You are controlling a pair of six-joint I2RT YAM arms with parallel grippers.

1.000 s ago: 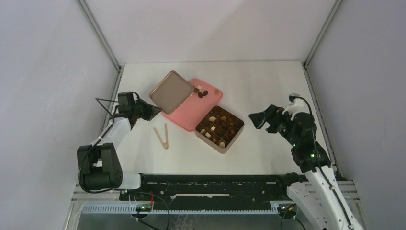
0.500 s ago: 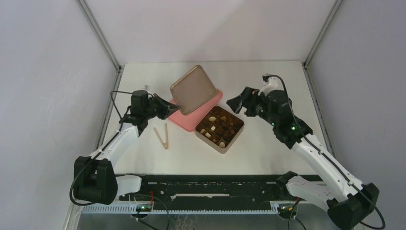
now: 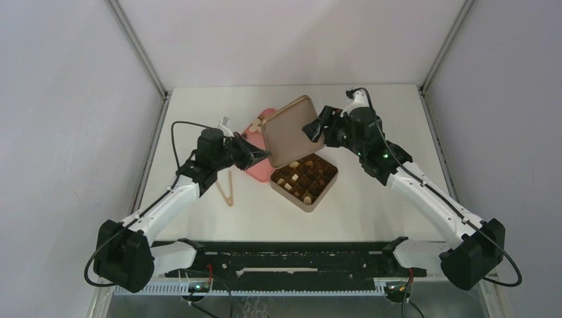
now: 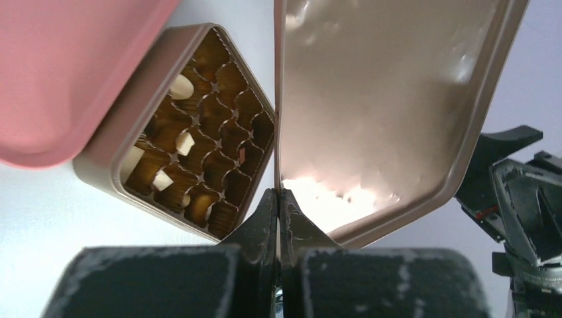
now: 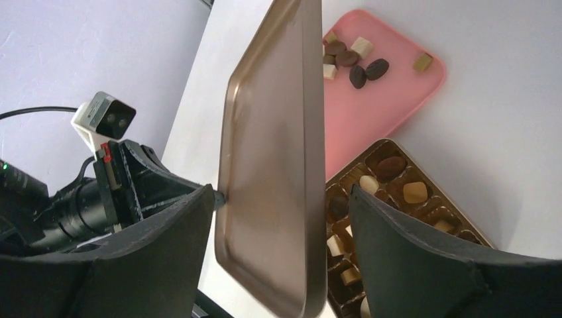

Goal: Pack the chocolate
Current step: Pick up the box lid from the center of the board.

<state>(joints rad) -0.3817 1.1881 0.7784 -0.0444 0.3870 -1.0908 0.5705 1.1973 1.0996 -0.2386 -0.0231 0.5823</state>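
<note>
My left gripper (image 3: 264, 154) is shut on the lower edge of the tan tin lid (image 3: 288, 129), holding it upright above the table; the pinch shows in the left wrist view (image 4: 279, 196). My right gripper (image 3: 314, 128) is open, one finger on either side of the lid (image 5: 275, 152) without touching it. The square tan tin (image 3: 305, 177) with a dark gridded insert holds several chocolates (image 5: 390, 167) in its cells. More loose chocolates (image 5: 351, 61) lie on the pink tray (image 5: 391, 99), mostly hidden behind the lid in the top view.
Thin wooden tongs (image 3: 226, 189) lie on the white table left of the tin. The pink tray (image 3: 256, 167) sits behind and left of the tin. Grey walls close in both sides and the back.
My left arm has carried the lid rightward from over the pink tray to just behind the tin. My right arm has swung in to the left and now straddles the lid's right edge.
</note>
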